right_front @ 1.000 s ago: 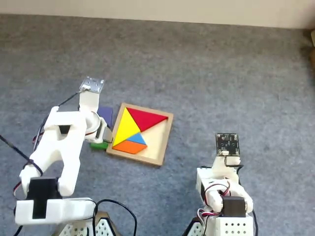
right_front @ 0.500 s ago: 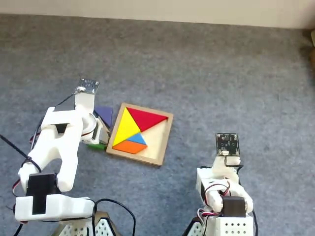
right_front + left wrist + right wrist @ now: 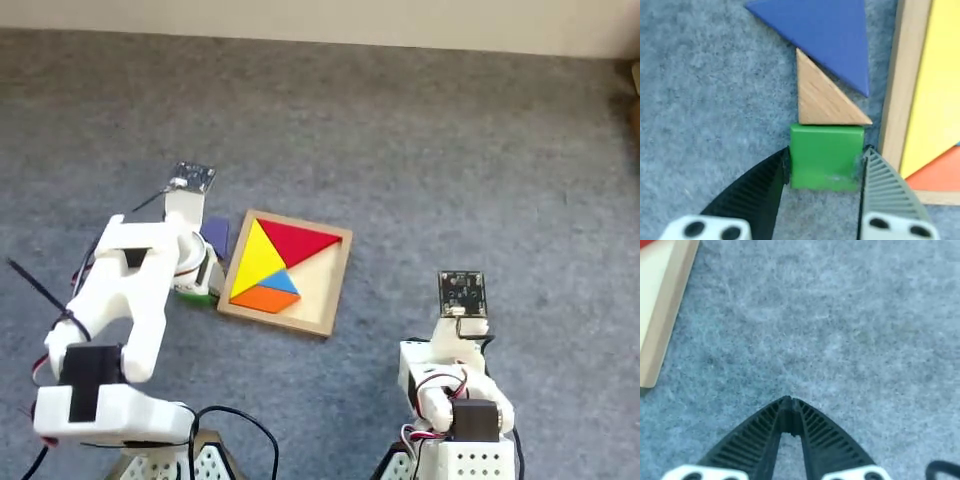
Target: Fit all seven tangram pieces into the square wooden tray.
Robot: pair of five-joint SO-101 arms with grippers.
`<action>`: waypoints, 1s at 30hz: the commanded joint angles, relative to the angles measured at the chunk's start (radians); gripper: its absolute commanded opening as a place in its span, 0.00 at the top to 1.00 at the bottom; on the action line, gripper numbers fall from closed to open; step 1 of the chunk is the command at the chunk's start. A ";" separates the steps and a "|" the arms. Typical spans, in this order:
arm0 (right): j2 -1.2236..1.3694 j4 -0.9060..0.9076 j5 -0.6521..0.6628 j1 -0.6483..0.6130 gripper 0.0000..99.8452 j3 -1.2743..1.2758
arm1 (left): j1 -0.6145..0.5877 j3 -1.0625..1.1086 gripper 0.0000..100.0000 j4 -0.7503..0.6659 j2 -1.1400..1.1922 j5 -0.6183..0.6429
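Here, left hand [image 3: 826,152] grasping green square [image 3: 826,162] (wooden triangle [image 3: 822,102] touching); right hand [image 3: 790,404] clenched

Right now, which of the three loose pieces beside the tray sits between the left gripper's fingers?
The green square; the left gripper grips its two sides. The plain wooden triangle abuts it, and the blue piece lies beyond, neither one gripped.

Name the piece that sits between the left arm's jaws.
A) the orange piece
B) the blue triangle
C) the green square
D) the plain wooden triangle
C: in the left wrist view the green square lies right between the two jaws, one against each side, while the plain wooden triangle and the blue triangle lie beyond it.
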 commanded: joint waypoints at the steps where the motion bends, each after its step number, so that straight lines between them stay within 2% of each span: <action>1: -0.022 0.005 -0.005 0.010 1.00 0.133 | 0.024 -0.102 0.77 0.054 0.054 0.012; 6: -0.022 0.005 -0.005 0.008 1.00 0.133 | 0.027 -0.171 0.85 0.103 0.134 0.009; 11: -0.022 0.005 -0.005 0.008 1.00 0.133 | 0.027 -0.122 0.90 0.098 0.084 0.008; 17: -0.022 0.005 -0.005 0.007 1.00 0.133 | 0.081 0.012 0.91 0.101 -0.148 0.008; 22: -0.022 0.005 -0.005 0.004 1.00 0.133 | 0.104 0.030 0.91 0.124 -0.328 0.009; 27: -0.022 0.005 -0.005 0.004 1.00 0.134 | 0.108 -0.076 0.91 0.173 -0.326 -0.002; 30: -0.022 0.005 -0.005 0.002 1.00 0.134 | 0.174 -0.143 0.91 0.203 -0.282 -0.051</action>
